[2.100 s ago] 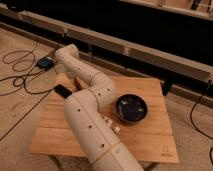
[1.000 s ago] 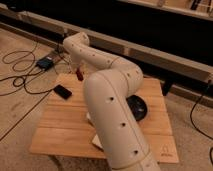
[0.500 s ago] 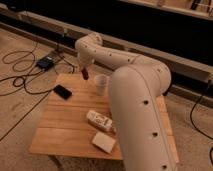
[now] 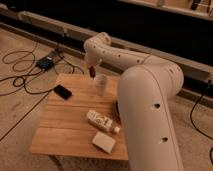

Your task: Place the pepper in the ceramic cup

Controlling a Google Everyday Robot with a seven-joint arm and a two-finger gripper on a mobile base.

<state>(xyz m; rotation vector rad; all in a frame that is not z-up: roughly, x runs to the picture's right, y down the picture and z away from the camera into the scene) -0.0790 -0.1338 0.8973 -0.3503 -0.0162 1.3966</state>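
Note:
The ceramic cup (image 4: 101, 84) is small and pale, and stands upright on the far part of the wooden table (image 4: 60, 127). My gripper (image 4: 91, 71) hangs at the end of the white arm, just left of the cup and slightly above its rim. A tiny red-orange piece, the pepper (image 4: 92, 74), shows at the gripper's tip, held between the fingers. The pepper is beside the cup, not inside it.
A black phone (image 4: 62, 91) lies at the table's left. A white bottle with an orange label (image 4: 102, 121) lies on its side mid-table, and a white block (image 4: 103, 142) lies near the front edge. My arm's big white link (image 4: 150, 115) covers the table's right side. Cables and a box (image 4: 46, 63) lie on the floor at left.
The arm has swung right across the table, carrying the gripper and pepper from the left side to just beside the cup. The black bowl is now hidden behind the arm.

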